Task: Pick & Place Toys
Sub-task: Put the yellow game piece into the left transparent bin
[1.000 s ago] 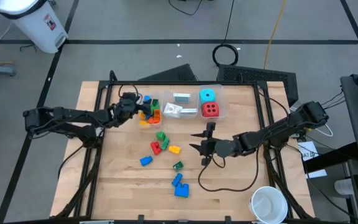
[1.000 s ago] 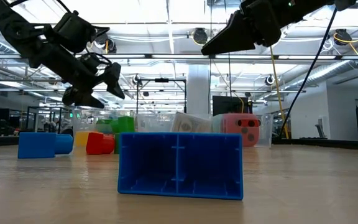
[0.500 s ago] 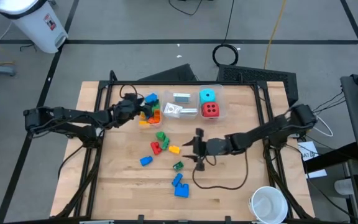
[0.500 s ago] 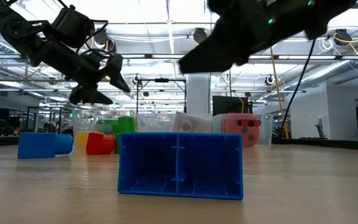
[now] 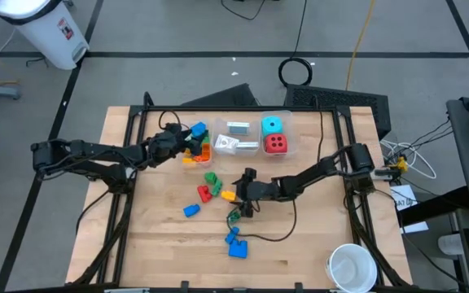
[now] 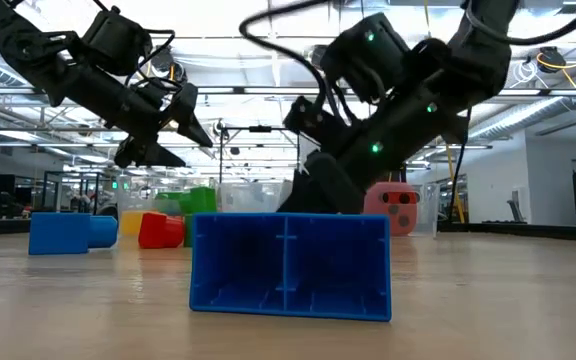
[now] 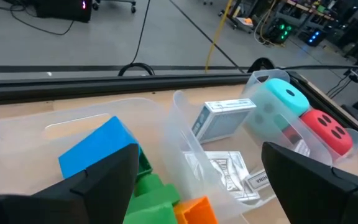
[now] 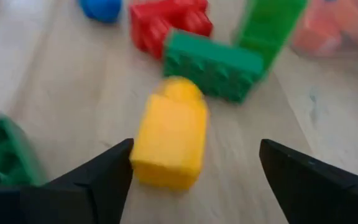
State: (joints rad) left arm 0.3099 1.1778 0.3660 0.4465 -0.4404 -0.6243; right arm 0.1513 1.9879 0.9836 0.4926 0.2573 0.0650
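My right gripper [image 5: 238, 194] [image 8: 196, 143] is low over the table's middle and open. Its fingers stand on either side of a yellow brick [image 8: 169, 134] [image 5: 228, 195]; I cannot tell whether they touch it. More toys lie around it: green bricks [image 8: 213, 59] [image 5: 233, 216], a red brick [image 5: 203, 193] and blue bricks [image 5: 236, 244] [image 5: 190, 210]. My left gripper [image 5: 179, 142] [image 7: 201, 149] hovers open over a clear bin [image 5: 195, 155] that holds a blue brick [image 7: 98, 152] and green and orange ones. Neighbouring bins hold cards [image 7: 222, 118] and a cyan die [image 7: 278, 102] and a red die [image 7: 322, 130].
A white round cup [image 5: 351, 267] stands at the table's near right corner. In the low view a large blue brick [image 6: 288, 265] stands in front of the right gripper. Bare wood lies along the left and right sides of the table [image 5: 137, 236].
My right gripper has come down from above the table and moved toward the table's left, up to the yellow brick among the loose toys, tipping further downward on the way. The bricks on the table have stayed where they were.
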